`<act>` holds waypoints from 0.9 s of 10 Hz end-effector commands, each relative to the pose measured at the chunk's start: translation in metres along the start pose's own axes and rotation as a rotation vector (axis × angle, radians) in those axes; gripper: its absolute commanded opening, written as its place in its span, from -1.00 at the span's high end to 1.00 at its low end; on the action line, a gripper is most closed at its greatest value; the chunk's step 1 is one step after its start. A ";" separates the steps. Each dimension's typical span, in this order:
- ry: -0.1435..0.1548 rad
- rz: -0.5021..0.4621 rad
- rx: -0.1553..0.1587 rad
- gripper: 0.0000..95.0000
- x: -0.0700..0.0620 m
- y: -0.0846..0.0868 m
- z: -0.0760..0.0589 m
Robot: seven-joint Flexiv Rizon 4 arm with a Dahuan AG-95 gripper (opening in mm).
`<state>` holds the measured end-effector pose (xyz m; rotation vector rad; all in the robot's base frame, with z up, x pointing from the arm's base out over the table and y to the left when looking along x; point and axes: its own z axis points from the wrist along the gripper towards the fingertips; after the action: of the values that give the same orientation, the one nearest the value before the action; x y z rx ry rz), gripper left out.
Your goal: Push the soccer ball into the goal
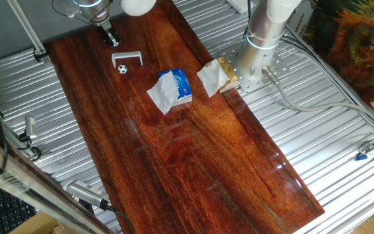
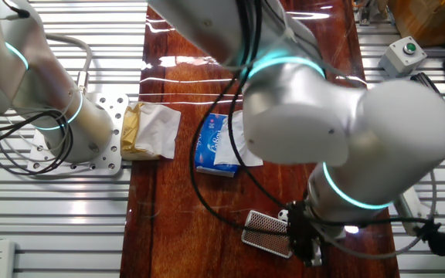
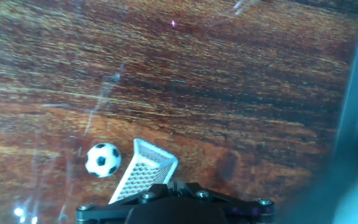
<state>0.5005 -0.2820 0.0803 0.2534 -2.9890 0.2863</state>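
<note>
The soccer ball (image 1: 123, 67) is a tiny white ball with black patches on the wooden board. It lies just in front of the goal (image 1: 126, 58), near its left leg. In the hand view the ball (image 3: 103, 160) lies a little left of the goal's net (image 3: 145, 171), apart from it. My gripper (image 1: 111, 39) hangs low over the board's far end, behind the goal, with its fingers together and empty. In the hand view its fingertips (image 3: 174, 185) sit at the bottom edge, right by the net. In the other fixed view the goal (image 2: 267, 232) shows beside my gripper (image 2: 307, 241), and the ball is partly hidden.
A blue packet with white tissue (image 1: 176, 88) lies mid-board, and crumpled white-and-tan paper (image 1: 216, 77) lies at the board's right edge by the arm's base plate (image 1: 252, 68). Ribbed metal table (image 1: 317, 123) flanks the wooden board (image 1: 193, 156). The arm's bulk (image 2: 338, 116) hides much of the other fixed view.
</note>
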 end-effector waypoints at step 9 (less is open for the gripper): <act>-0.041 0.035 -0.070 1.00 -0.023 0.017 0.016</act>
<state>0.5198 -0.2655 0.0560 0.2067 -3.0384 0.1906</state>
